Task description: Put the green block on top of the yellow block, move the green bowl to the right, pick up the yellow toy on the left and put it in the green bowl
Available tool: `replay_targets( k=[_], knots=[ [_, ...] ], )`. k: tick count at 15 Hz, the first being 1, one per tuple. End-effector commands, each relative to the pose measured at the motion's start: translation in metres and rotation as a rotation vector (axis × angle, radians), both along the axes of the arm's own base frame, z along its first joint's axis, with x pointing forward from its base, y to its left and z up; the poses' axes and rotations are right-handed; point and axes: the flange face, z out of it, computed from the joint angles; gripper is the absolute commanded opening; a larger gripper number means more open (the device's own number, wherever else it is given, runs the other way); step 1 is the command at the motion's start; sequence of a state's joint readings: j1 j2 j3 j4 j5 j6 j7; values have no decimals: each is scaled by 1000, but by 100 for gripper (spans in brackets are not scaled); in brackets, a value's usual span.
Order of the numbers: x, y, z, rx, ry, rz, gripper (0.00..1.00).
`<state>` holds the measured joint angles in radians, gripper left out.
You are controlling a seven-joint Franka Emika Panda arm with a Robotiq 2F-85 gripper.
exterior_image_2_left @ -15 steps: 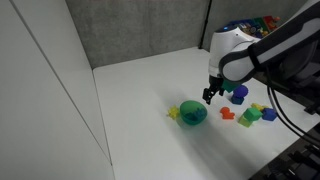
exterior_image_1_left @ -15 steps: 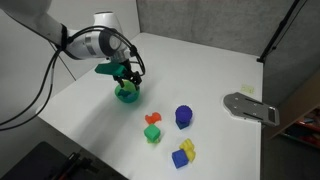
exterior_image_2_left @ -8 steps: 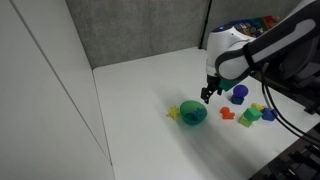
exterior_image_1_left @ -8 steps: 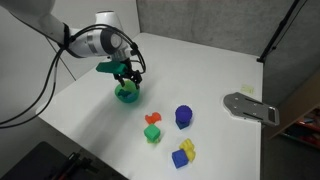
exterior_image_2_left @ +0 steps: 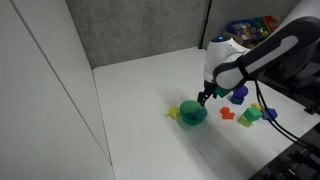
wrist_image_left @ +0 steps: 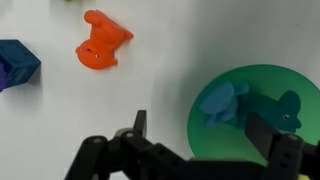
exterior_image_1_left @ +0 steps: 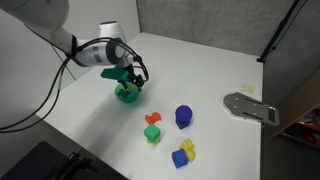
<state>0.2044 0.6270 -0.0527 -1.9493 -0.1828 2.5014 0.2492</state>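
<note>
Both exterior views look down obliquely on the table (exterior_image_1_left: 230, 70) from middle range. In an exterior view the arm (exterior_image_1_left: 85, 50) enters from the upper left; in an exterior view the arm (exterior_image_2_left: 262, 58) enters from the right, with a grey wall (exterior_image_2_left: 140, 30) behind. Both show the bowl (exterior_image_1_left: 127, 95) (exterior_image_2_left: 193, 114), the blocks (exterior_image_1_left: 184, 116) (exterior_image_2_left: 238, 94) and the orange toy (exterior_image_1_left: 152, 119) (exterior_image_2_left: 226, 114). The wrist view is close and looks straight down, the gripper (wrist_image_left: 197, 128) at its bottom edge; it shares the bowl (wrist_image_left: 250, 150) and orange toy (wrist_image_left: 100, 48).
</note>
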Motion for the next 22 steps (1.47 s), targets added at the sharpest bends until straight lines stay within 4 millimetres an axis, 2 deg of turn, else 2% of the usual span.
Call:
replay_targets(
  k=[1,10,15,16,17,22],
  knots=[
    [15,-6,-15,24,-43,-8,100],
    [34,-19,-41,42,-80,-37,100],
    [37,-17,-57,63,-79,-42,100],
    [38,-17,-59,66,-80,-44,75],
    [39,-16,-61,67,-83,-43,74],
    [41,-15,-62,63,-96,-42,34]
  ],
)
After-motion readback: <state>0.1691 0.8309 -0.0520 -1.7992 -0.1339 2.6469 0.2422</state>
